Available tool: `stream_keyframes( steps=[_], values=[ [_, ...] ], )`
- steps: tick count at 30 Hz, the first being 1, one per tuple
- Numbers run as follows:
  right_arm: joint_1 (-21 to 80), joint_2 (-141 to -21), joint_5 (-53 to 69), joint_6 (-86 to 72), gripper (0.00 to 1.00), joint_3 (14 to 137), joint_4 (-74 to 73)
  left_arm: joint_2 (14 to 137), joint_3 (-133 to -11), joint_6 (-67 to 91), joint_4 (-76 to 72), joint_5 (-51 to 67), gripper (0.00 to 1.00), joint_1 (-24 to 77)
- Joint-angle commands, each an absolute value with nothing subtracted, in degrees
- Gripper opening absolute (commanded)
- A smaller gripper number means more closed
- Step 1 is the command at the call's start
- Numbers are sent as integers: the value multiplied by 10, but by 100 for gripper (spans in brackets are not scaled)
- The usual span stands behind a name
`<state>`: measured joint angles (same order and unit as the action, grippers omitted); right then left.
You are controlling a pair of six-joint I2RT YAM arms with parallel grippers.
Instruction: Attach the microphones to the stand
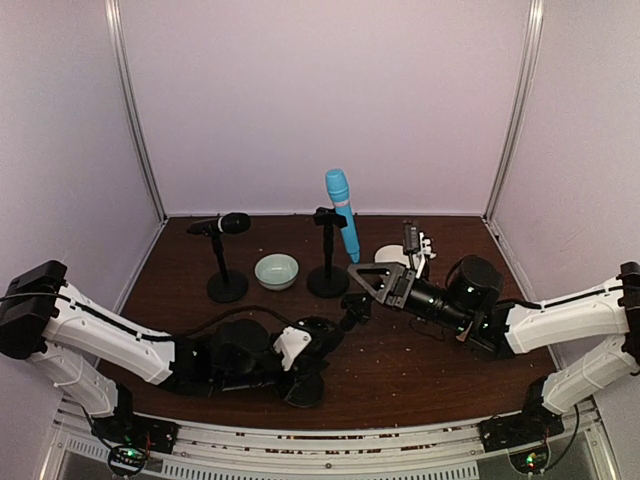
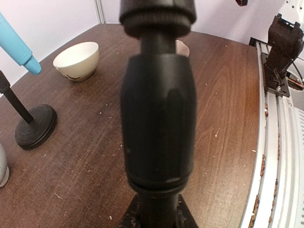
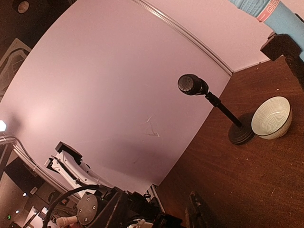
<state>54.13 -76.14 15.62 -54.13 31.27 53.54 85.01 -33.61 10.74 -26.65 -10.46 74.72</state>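
Note:
The black microphone (image 1: 222, 224) sits in the left stand (image 1: 227, 288). The light blue microphone (image 1: 342, 212) stands upright in the middle stand (image 1: 327, 281). Both show in the right wrist view, the black one (image 3: 192, 84) and the blue one (image 3: 266, 9). My left gripper (image 1: 338, 322) is shut on the stem of a third black stand (image 2: 159, 109), held tilted low over the table. My right gripper (image 1: 392, 262) is open and empty just right of that stand's top. The cream-beige microphone does not clearly show.
A pale green bowl (image 1: 276, 270) sits between the two upright stands. A cream bowl (image 2: 78, 59) lies beyond the middle stand's base (image 2: 35, 126). A white shape (image 1: 420, 252) sits behind my right gripper. The right arm's mount (image 2: 285, 42) stands on the table's rail.

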Motion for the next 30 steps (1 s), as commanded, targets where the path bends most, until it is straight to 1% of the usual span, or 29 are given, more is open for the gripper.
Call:
stream_keyframes(
  steps=[1, 6, 9, 11, 16, 19, 22, 24, 25, 28, 30],
  values=[
    [549, -786, 147, -522, 43, 314, 487, 814, -350, 105, -441, -118, 0, 749],
    [550, -802, 149, -522, 45, 315, 500, 814, -349, 105, -446, -118, 0, 749],
    [550, -783, 157, -504, 50, 317, 497, 812, -349, 105, -439, -120, 0, 749],
    [550, -744, 154, -462, 55, 324, 458, 809, -349, 109, -429, -129, 0, 749],
    [550, -588, 121, -313, 75, 339, 311, 802, -339, 128, -415, -133, 0, 746],
    [549, -516, 119, -251, 82, 334, 254, 795, -326, 149, -423, -123, 0, 739],
    [549, -477, 121, -227, 89, 309, 232, 788, -319, 168, -429, -110, 0, 729],
    [549, -468, 123, -226, 97, 276, 244, 784, -318, 175, -433, -83, 0, 723],
    [549, -466, 134, -228, 99, 253, 260, 783, -319, 178, -436, -70, 0, 721],
    [550, -476, 191, -233, 100, 213, 330, 781, -326, 187, -446, -14, 0, 714],
    [551, -492, 245, -226, 92, 179, 435, 785, -336, 192, -449, 27, 0, 709]
  ],
)
